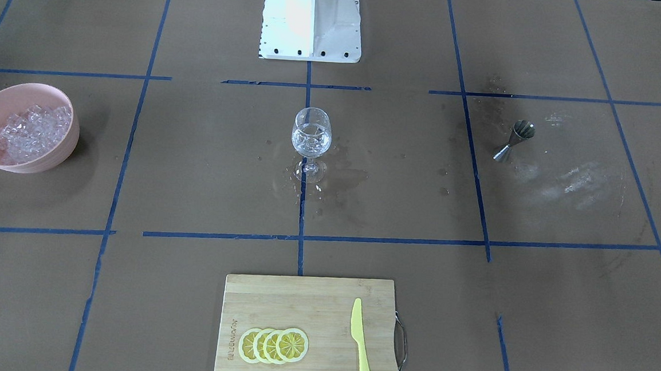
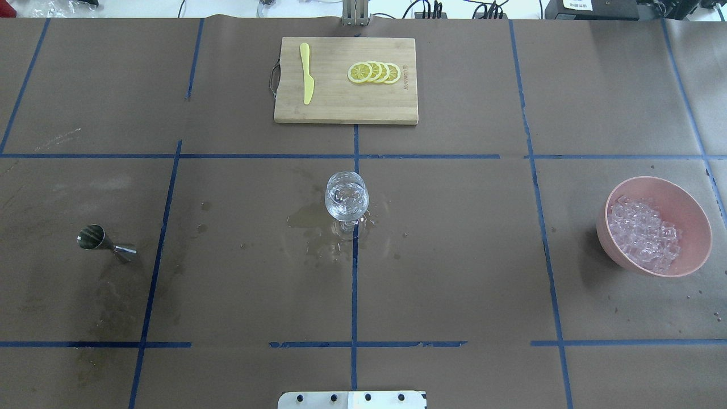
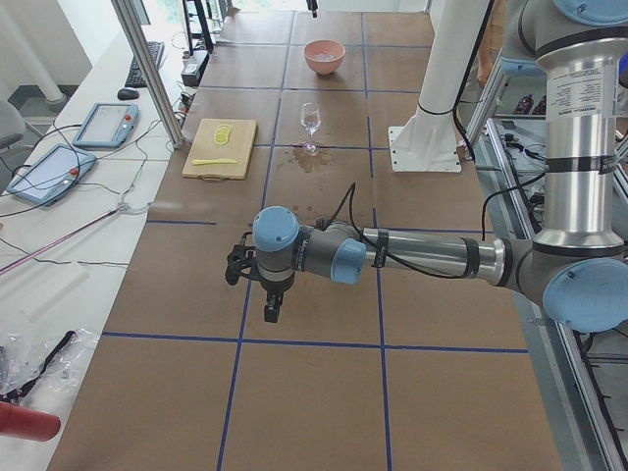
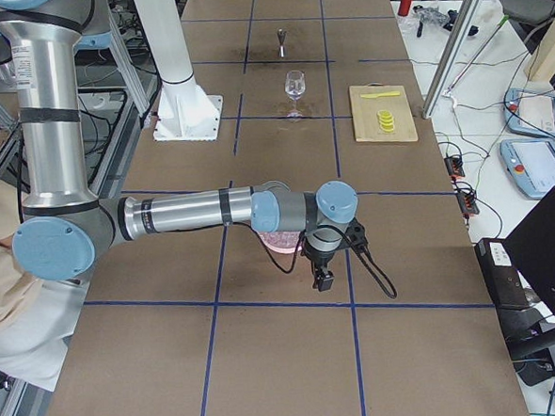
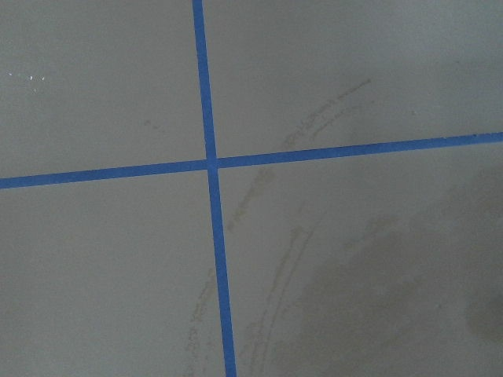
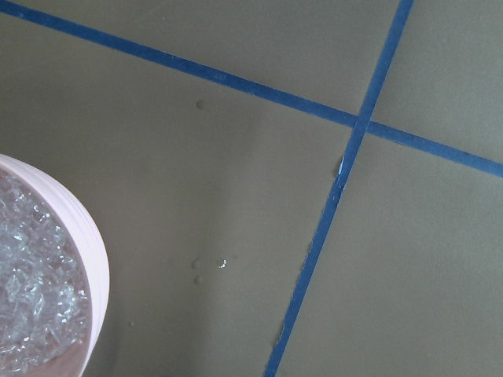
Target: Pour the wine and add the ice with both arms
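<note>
Both arms hang over the ends of the desk (image 1: 186,291), and only the side cameras catch them. The left end effector (image 3: 270,312) points down just left of centre in its frame. The right end effector (image 4: 321,279) does the same, close by the pink bowl (image 1: 51,160). From those angles I cannot tell whether either one is wide or closed.

The wine glass (image 1: 311,135) sits in the middle of the front-facing view, on a tape line. It has clear wine (image 1: 310,144) in it and a wet patch (image 1: 342,177) around its foot. The ice (image 1: 32,133) is heaped in the pink bowl at that frame's left edge, and the jigger (image 1: 514,142) stands centre right.

My read is that the liquid is in and ice is the step in hand. I would lower the right arm onto the heap, not the rim, and take a small load. Then I would travel slowly and release close above the mouth, because a nudged glass may slide on that wet desk.

The glass stands upright with its long axis vertical and its mouth up. I judge the jigger to be upright too, and its slant in the overhead view to be camera perspective.
</note>
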